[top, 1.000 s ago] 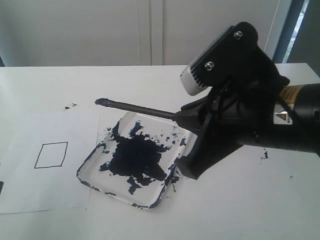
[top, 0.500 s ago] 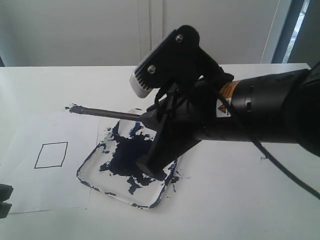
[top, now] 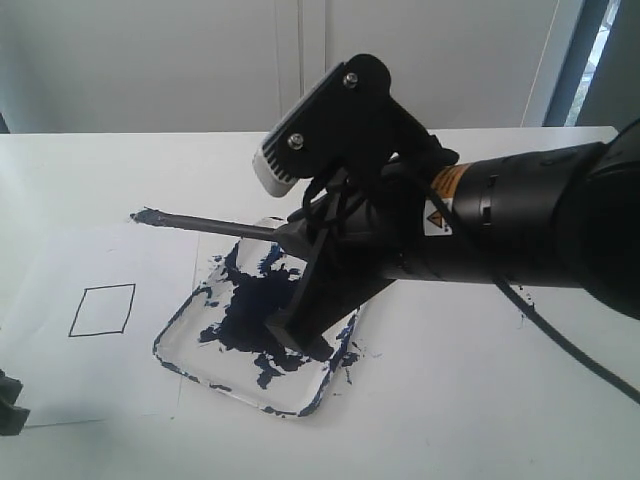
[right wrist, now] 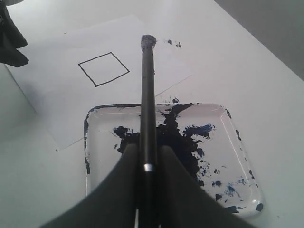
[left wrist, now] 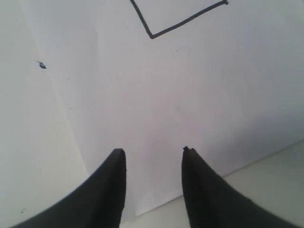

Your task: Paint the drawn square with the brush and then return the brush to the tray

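The drawn square (top: 102,309) is a blank black outline on the white paper, left of the tray (top: 185,325). The tray is white plastic with a big dark blue blot. My right gripper (top: 296,240) hangs over the tray, shut on the brush (top: 215,226). The brush's paint-loaded tip points left, over the paper's far edge and beyond the square. The right wrist view shows the brush (right wrist: 147,95) clamped in the gripper (right wrist: 147,147), above the tray (right wrist: 102,142), with the square (right wrist: 103,69) ahead. My left gripper (left wrist: 153,151) is open and empty over the paper, one corner of the square (left wrist: 185,21) in sight.
The white paper (top: 60,380) lies on a white table and tucks under the tray's left side. My left gripper (top: 8,400) shows at the lower left edge. Small paint specks (top: 527,310) dot the table right of the tray. A pale wall stands behind.
My right arm has swung left with the brush, carrying its tip from by the paper's far right corner to over the paper's far edge. The left gripper has come further into view at lower left.
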`<state>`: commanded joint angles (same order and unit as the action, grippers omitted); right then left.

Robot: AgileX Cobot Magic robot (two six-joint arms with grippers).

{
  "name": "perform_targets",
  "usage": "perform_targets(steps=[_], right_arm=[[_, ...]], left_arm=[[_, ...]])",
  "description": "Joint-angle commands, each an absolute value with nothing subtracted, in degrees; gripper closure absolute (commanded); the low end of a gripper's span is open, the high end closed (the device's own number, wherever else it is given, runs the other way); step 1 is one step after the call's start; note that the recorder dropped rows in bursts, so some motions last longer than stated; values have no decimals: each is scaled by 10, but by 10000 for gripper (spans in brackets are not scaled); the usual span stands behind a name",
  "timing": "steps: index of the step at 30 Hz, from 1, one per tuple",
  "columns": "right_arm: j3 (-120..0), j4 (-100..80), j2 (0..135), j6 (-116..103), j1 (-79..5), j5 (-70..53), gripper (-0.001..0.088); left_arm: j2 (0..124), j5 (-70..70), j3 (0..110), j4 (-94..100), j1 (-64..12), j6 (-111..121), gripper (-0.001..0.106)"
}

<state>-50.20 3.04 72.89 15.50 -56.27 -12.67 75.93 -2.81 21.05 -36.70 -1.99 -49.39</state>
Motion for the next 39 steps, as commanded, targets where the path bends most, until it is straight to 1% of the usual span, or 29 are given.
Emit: perform_targets(steps=[6,12,18,25,29,33,37,39], right_arm=[[-502,29,729,155,-563,-128,868],[-502,29,729,155,-563,-125,868],[-502,29,729,155,-563,-128,868],[-502,29,729,155,-563,-130,868],[-502,29,729,155,-563,-152,868],[-502,29,729,155,-563,-154,868],[-502,29,729,155,-563,-154,868],[-502,29,729,155,-563,-153,868]], left_arm=[[792,28,242,-371,-20,-440,609],[819,10,242,-371,-20,-440,609],[847,24,242,-369,-20,-446,609],[846,102,242,-255,-20,-497,609],[846,126,241,-234,-20,-497,609],[846,146,241,-224,-20,-490,609],[846,191,241,-153,-18,-478,609],[835,185,242,-144,-18,-443,609]])
